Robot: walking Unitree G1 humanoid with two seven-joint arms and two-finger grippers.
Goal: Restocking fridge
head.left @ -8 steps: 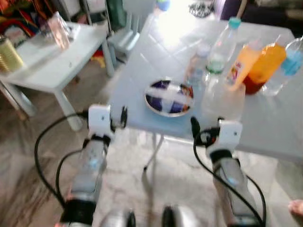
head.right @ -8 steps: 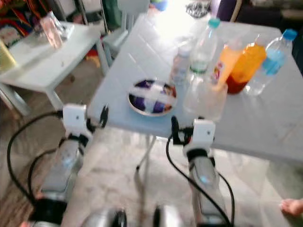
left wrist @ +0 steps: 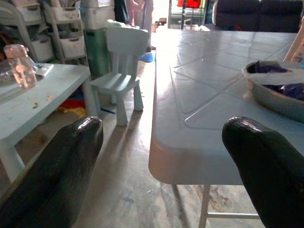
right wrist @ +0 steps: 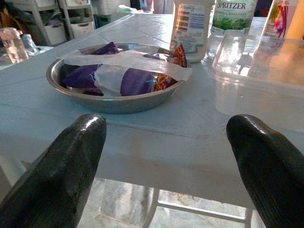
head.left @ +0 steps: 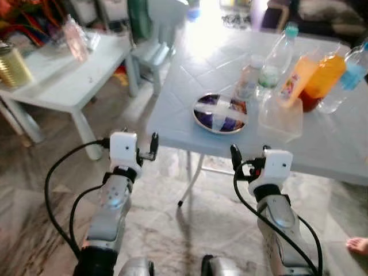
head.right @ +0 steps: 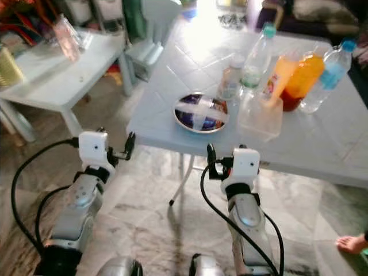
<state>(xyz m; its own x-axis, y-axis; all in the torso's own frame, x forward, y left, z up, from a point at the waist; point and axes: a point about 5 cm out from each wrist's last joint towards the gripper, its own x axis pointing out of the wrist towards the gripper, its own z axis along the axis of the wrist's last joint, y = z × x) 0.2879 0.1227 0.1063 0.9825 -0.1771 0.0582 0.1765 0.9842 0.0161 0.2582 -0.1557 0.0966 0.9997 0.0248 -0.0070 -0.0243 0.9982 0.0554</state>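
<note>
Pale blue table (head.left: 190, 69): left gripper (head.left: 141, 150) and right gripper (head.left: 248, 158) level before its edge, jaws spread.

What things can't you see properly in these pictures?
- Orange bottle, right eye view: its label is blurred, unreadable.
- Purple packets in the metal bowl, right wrist view: white wrapping covers their print.
- Far end of the table, left eye view: washed out by glare.
- Bare foot: cut off by the edge.
</note>
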